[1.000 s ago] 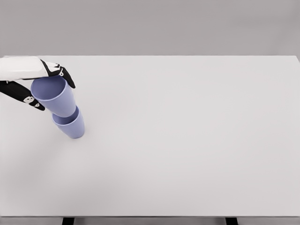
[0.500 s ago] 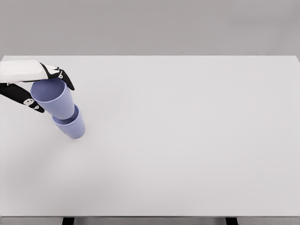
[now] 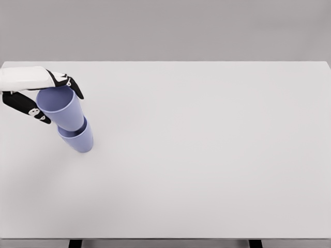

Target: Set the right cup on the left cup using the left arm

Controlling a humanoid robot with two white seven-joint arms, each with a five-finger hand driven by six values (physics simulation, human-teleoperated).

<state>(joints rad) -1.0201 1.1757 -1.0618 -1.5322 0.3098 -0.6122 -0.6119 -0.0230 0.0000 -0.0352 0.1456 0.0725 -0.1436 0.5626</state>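
Barely anything has moved over the last second: the left hand [image 3: 36, 93] has only drifted a touch across the far left of the tabletop [image 3: 207, 155], and the upper cup [image 3: 60, 107] sits a shade lower and squarer in the mouth of the lower cup [image 3: 77, 138] than it did. To my eye that means the stacking itself is not done yet and what remains is lowering the upper cup further in, then the letting go.

The fingers [image 3: 72, 85] are still curled round the upper cup's rim, dark tips on the far side and the thumb on the near side, so the hand has not released it yet. The cup leans slightly up and to the left, its base only at the mouth of the lower one, which stands on the tabletop near the left edge.

Both cups are the same plain lavender-blue tumbler, smooth and matte, tapering from a wide round rim to a narrower base, the sort of shape made for nesting. The hand is white-shelled with black finger segments. The tabletop is a flat, pale grey, featureless surface with a soft sheen. No right arm shows anywhere.
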